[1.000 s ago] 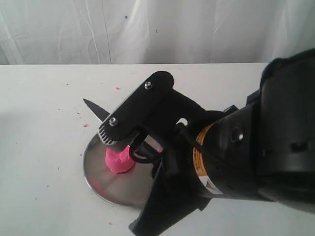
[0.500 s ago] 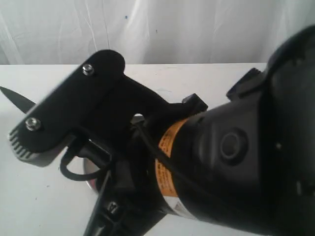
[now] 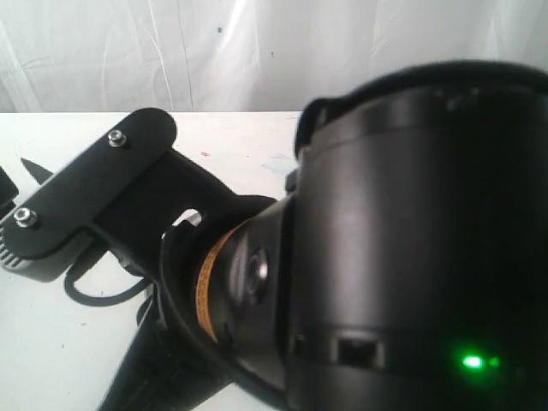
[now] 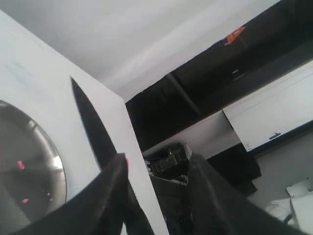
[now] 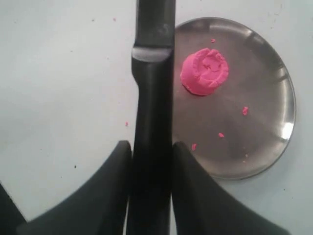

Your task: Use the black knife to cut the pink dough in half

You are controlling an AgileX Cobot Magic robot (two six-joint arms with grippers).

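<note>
Right jaws: the right gripper (image 5: 151,146) is closed on the handle of the black knife (image 5: 152,98).
Left jaws: the left gripper (image 4: 157,160) is partly open. The blade is seen just beside one finger, apparently unclamped.
Dough: the pink dough (image 5: 204,71) is seen whole on the plate (image 5: 264,127), ahead of the right jaws and beside the knife.
Left to do: the cut itself.
</note>
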